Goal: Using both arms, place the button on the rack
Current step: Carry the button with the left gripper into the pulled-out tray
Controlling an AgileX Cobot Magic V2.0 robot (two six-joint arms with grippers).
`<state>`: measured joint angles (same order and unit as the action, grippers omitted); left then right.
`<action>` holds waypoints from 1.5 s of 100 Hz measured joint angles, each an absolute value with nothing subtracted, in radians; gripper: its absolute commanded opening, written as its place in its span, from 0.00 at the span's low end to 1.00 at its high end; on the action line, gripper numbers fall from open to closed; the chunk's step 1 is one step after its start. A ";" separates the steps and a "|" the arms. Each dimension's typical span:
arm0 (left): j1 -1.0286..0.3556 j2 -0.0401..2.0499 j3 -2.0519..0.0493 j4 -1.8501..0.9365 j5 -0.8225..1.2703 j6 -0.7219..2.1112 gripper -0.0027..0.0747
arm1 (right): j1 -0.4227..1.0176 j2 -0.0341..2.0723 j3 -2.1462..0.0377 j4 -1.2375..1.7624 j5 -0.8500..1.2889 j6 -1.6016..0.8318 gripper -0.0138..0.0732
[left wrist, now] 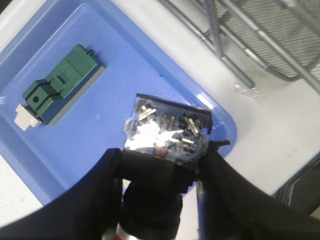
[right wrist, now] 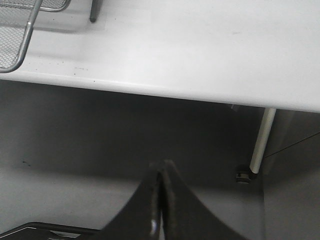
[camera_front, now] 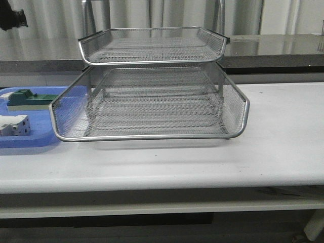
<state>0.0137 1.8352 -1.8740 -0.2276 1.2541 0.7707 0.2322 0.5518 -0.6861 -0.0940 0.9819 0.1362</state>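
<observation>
In the left wrist view the left gripper [left wrist: 165, 165] is closed on the button [left wrist: 167, 132], its two dark fingers [left wrist: 100, 195] pinching the black collar end while the terminal-studded block end points away from the camera, held above the blue tray [left wrist: 220, 117]. A judgement: the step in hand is carrying the button over to the rack [camera_front: 152, 101], so the grip should stay firm on the collar and the arm should rise enough to clear the tray's lip and the rack's front rim before moving across, then lower the button flat onto the mesh rather than dropping it. The green block [left wrist: 60, 82] lies in the tray well apart from the held button and should not be disturbed. The right gripper [right wrist: 161, 200] hangs off the table [right wrist: 200, 45] edge with its fingers pressed together, holding nothing. Farther off, the front view shows the rack's tiers bare of any button, with a white breaker [camera_front: 14, 125] and the green block in the tray to its left. The button's red head is hidden behind the fingers, glare washes out its terminals, neither arm appears in the front view, and the rack's lower tier is easy to separate from the upper one.
</observation>
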 measured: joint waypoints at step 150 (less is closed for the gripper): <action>-0.547 1.954 -1.680 -0.282 0.992 0.767 0.01 | 0.232 0.552 -0.686 -0.094 0.982 0.134 0.08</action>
<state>-0.5467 1.9544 -1.6804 -0.2816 0.9916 0.7672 0.2322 0.5518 -0.6861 -0.0940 0.9819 0.1341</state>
